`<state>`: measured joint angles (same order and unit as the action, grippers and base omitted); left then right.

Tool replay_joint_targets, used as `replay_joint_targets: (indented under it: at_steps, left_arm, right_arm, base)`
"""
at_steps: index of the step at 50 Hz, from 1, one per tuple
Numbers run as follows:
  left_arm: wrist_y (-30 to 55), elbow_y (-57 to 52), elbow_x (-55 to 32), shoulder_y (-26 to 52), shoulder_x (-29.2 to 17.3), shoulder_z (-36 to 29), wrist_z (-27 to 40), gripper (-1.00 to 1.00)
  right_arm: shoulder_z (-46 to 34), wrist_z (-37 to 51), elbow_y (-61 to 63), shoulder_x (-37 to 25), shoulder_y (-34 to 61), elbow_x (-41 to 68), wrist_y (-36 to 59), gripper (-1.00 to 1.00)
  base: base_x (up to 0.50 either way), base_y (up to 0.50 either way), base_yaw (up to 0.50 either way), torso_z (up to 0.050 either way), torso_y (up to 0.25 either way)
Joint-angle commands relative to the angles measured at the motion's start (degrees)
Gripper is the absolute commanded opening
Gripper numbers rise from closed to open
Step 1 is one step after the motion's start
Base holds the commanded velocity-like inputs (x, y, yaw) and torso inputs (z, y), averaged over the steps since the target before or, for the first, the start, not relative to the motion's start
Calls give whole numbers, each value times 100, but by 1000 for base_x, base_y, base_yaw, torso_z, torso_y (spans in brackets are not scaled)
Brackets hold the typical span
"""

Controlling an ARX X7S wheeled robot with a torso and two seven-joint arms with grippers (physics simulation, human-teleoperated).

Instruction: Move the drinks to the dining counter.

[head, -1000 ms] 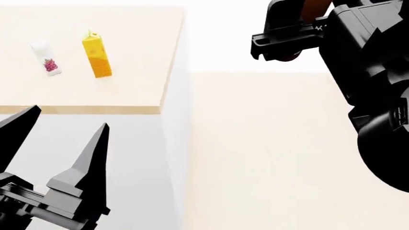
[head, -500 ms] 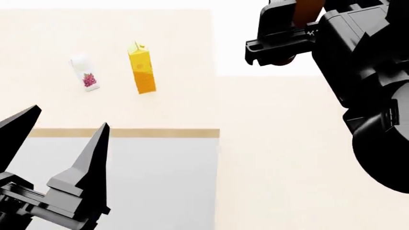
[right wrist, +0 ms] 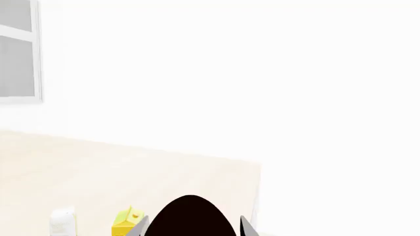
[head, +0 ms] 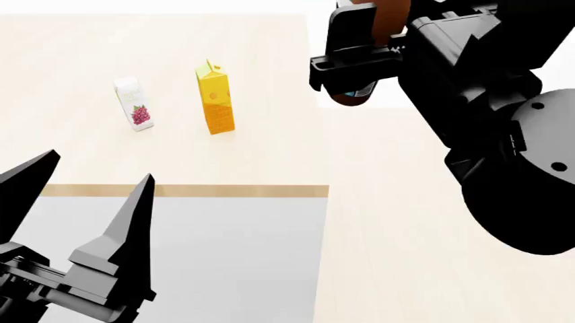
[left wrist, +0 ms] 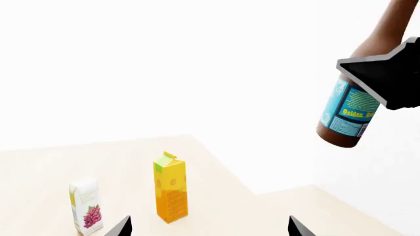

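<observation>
- My right gripper [head: 355, 64] holds the bottle [left wrist: 347, 110], jaws closed across its upper body just above the blue label; the bottle hangs in the air, tilted, its base clear of any surface.
- In the head view the bottle sits about over the right edge of the counter [head: 269, 161], toward the far right corner.
- The white carton [head: 133, 103] and the juice carton [head: 217, 98] already stand upright on the counter, near each other but not touching, well back from the near edge band.
- My left gripper [head: 85, 202] is empty, jaws wide, low in front of the near edge.
- Step in hand, as I judge it: set the bottle down on the counter.
- Procedure: carry the bottle further in over the top, away from the right edge, before lowering.
- Bring the bottle upright first; a tilted base is likely to tip on contact.
- Keep it apart from the juice carton so the jaws do not clip it.
- Open the jaws only once the base rests flat, then lift straight up.
</observation>
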<state>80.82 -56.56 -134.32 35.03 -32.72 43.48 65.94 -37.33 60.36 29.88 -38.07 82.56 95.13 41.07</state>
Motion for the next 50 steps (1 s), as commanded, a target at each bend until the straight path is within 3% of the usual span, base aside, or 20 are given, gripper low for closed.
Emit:
replay_joint_targets:
  at_steps: [1, 26, 38, 50]
  left_arm:
    - [34, 6, 23, -26, 33, 31, -38, 100]
    - [127, 30, 94, -93, 99, 119, -144, 100]
    - [339, 70, 189, -180, 244, 257, -292, 100]
    - [543, 91, 321, -268, 419, 403, -491, 100]
  right_arm:
    - [-86, -191, -281, 359, 9, -134, -26, -100]
    - [-376, -1093, -1740, 972, -31, -911, -247, -100]
    - [-619, -2180, -3316, 1532, 6, -1861, -822, -100]
    - [-747, -2800, -4271, 2004, 284, -2048, -942, -100]
  base:
    - [0, 0, 0, 0, 0]
    - [0, 0, 0, 0, 0]
    - [0, 0, 0, 0, 0]
    - [0, 0, 0, 0, 1]
